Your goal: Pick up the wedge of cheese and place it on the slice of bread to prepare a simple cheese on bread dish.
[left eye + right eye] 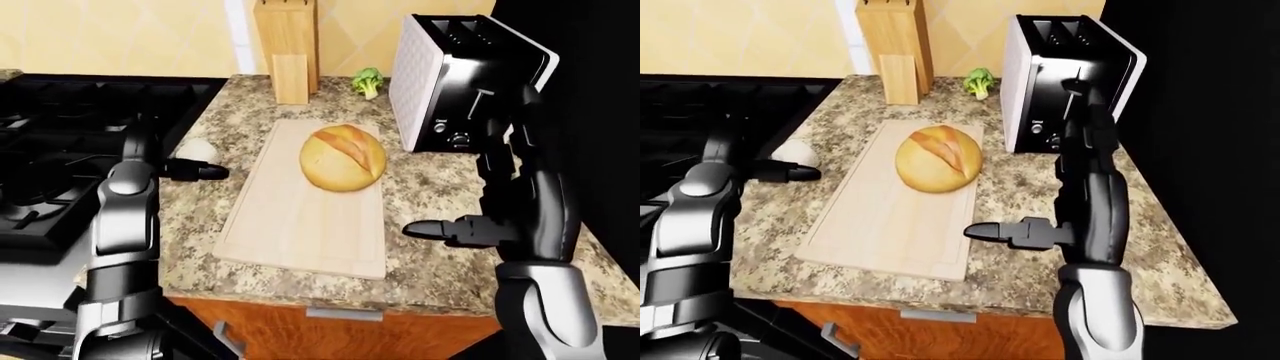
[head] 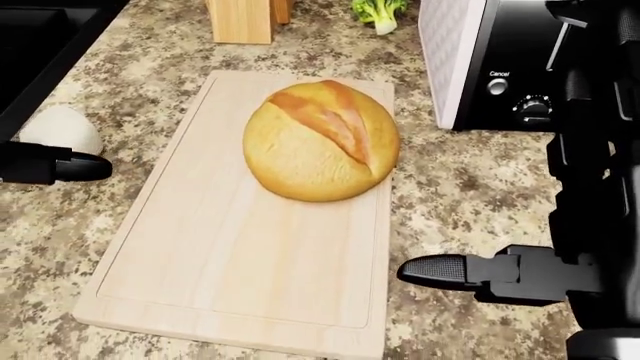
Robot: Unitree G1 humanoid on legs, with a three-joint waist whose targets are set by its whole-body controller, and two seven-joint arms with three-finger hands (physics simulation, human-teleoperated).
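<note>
Altogether: 1 bread [image 2: 320, 140], 1 white cheese [image 2: 62, 128] — 2 hands, grip unclear, holding nothing.

Your left arm [image 1: 125, 217] rises along the left edge of the left-eye view, forearm upright, hand at its top, thumb pointing toward the view's right; your left hand [image 2: 50, 166] enters the head view from the left edge, black thumb extended level and pointing right, closed on nothing; your right arm [image 1: 1095, 202] stands tall at the right of the right-eye view, forearm rising from the bottom of the view, hand at its upper end; your right hand [image 2: 480, 274] sits low at the head view's right, thumb stretched level toward the left, holding nothing.
</note>
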